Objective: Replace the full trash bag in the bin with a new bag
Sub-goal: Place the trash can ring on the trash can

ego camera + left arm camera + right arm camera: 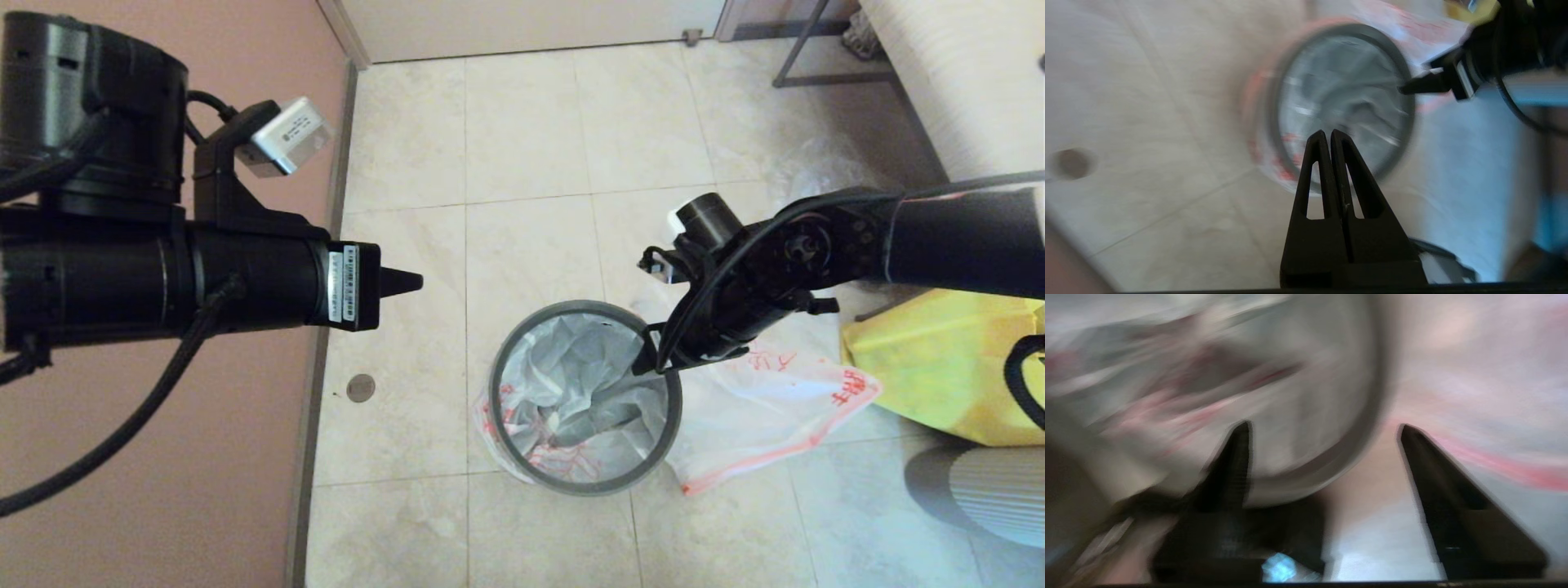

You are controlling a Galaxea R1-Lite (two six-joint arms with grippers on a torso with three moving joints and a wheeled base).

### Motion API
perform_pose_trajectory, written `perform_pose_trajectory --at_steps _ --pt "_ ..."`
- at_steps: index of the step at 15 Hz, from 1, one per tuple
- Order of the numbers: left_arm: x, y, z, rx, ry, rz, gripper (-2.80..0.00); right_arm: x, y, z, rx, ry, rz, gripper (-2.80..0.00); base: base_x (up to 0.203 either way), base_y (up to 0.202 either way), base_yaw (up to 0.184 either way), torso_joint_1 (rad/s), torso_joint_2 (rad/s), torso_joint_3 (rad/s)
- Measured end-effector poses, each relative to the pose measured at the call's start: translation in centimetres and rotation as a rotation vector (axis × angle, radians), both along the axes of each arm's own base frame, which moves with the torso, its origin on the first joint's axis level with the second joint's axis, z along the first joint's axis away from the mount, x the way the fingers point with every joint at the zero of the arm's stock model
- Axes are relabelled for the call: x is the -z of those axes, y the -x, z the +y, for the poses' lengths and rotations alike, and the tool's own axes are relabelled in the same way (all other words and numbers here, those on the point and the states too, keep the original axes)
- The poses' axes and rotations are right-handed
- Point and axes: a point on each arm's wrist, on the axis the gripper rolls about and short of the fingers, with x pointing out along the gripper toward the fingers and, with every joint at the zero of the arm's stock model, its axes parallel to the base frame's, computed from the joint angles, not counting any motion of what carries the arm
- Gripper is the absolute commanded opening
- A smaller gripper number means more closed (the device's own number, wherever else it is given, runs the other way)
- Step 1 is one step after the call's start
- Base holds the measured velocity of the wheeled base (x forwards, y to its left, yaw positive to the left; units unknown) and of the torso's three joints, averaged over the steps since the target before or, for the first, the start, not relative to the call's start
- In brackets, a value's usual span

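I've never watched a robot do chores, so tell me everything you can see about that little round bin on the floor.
The bin is small, round and dark, with a thin grey hoop as rim. It stands upright on the pale tiled floor. A crinkled translucent bag with red print lines it and spills over its side. The right gripper hangs open at the rim; contact is unclear.

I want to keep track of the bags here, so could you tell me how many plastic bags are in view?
2. A clear bag with red print lines the bin, spilling over its rim onto the floor. A yellow bag sits at the right. More may be hidden behind the right arm.
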Motion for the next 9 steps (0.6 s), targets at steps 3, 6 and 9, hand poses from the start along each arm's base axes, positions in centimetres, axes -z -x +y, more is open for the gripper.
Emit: perform_pose_trajectory --at_steps 3,6,9 --pt "1.4 -2.0 0.2 0.096 0.035 0.086 -2.80 -0.5 -0.7 -3.0 -0.127 -0.297 0.159 -2.80 0.000 0.000 0.000 0.000 0.00 0.000" --pt "4.2 -5.1 -0.3 0.186 0.062 0.208 -2.80 1.6 -2.5 -4.6 -0.237 -0.440 0.263 -2.80 0.000 0.000 0.000 0.000 0.00 0.000" --pt "8.3 -8.2 -1.1 0.330 0.134 0.293 -2.80 4.2 -4.2 -5.7 -0.276 -0.472 0.305 -2.80 0.000 0.000 0.000 0.000 0.00 0.000"
